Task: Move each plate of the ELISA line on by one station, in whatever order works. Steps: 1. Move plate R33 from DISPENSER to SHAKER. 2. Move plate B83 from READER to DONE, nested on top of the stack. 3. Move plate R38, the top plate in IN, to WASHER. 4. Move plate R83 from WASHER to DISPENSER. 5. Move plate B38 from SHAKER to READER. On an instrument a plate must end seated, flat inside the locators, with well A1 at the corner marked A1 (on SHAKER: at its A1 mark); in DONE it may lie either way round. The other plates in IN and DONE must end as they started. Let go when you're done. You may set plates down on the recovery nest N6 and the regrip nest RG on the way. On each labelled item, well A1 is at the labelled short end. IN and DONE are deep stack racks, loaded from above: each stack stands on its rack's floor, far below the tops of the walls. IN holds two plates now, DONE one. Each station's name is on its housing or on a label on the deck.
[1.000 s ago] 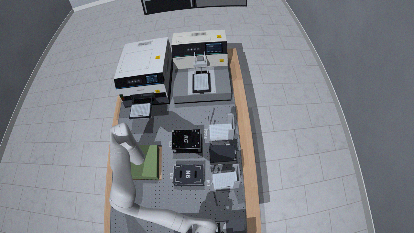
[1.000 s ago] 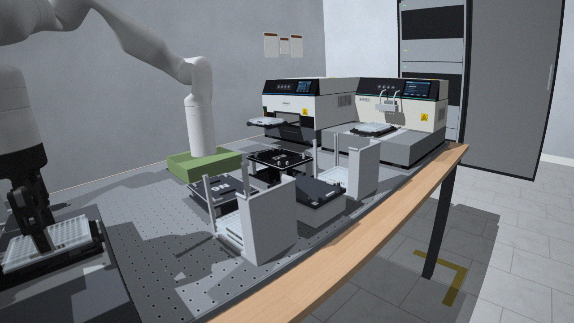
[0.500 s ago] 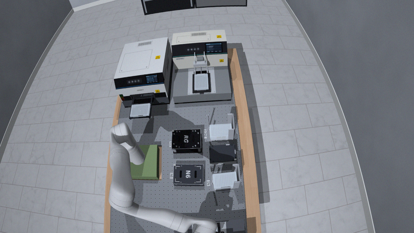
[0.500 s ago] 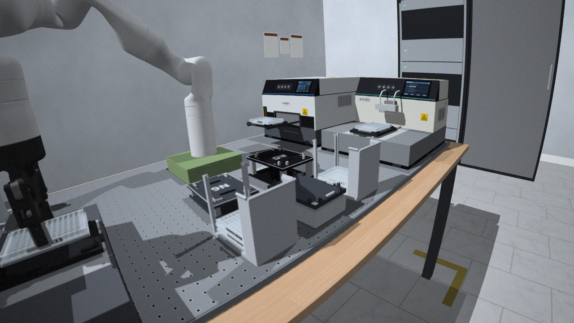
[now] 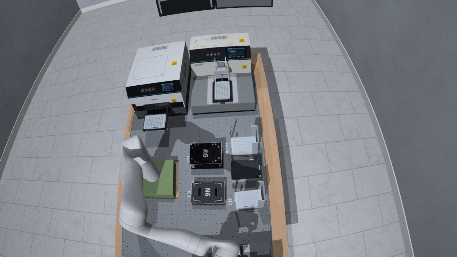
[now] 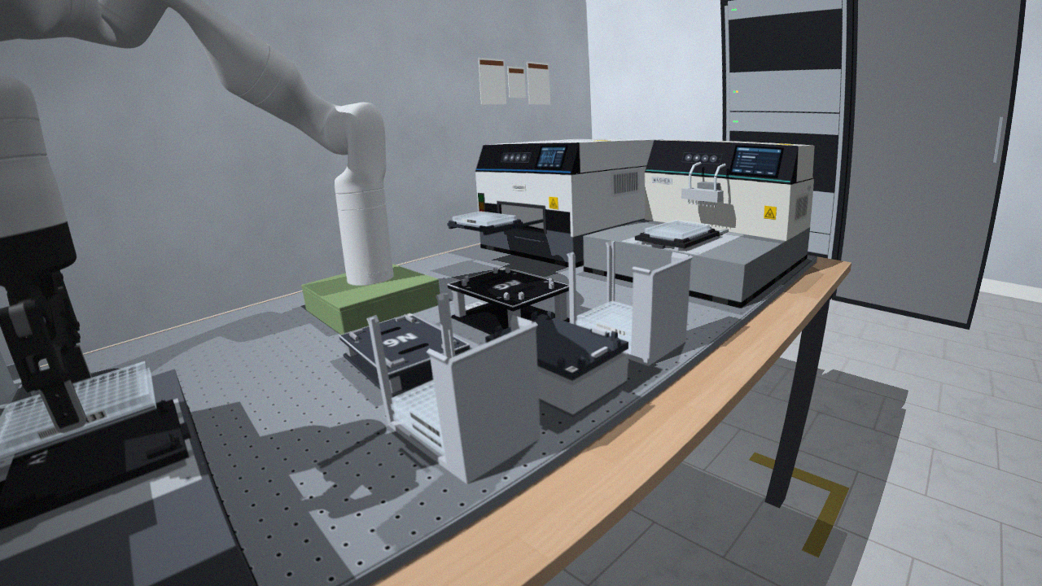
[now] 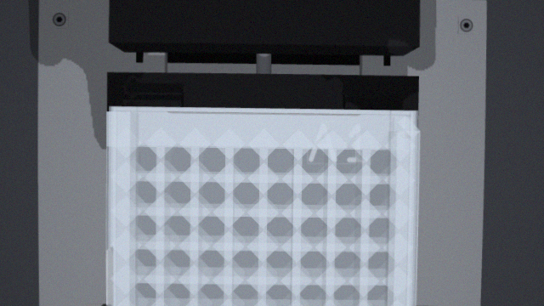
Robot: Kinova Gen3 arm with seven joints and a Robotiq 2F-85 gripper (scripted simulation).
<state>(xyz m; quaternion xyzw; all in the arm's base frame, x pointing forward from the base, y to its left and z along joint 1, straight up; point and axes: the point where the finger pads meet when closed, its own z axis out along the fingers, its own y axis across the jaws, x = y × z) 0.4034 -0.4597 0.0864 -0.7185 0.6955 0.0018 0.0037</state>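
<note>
My gripper (image 6: 54, 408) hangs over the DISPENSER nest (image 6: 94, 452) at the deck's near end, with its fingers down the sides of a clear well plate, R33 (image 6: 81, 403). The plate rides level in the fingers, a little above the black nest. In the wrist view the plate (image 7: 261, 208) takes up the lower middle, with the dark part of the nest (image 7: 263, 89) showing above it; the fingers are out of that view. Another clear plate lies on the READER tray (image 5: 155, 121). A third sits on the WASHER (image 5: 222, 90). The SHAKER (image 5: 246, 166) shows a dark top between the DONE rack (image 5: 244, 144) and the IN rack (image 5: 247, 198).
The RG nest (image 5: 205, 154) and the N6 nest (image 5: 207, 192) stand mid-deck with no plate on them. My arm's base stands on a green block (image 5: 159, 179) at the left. The racks' tall walls and posts rise along the right edge of the deck.
</note>
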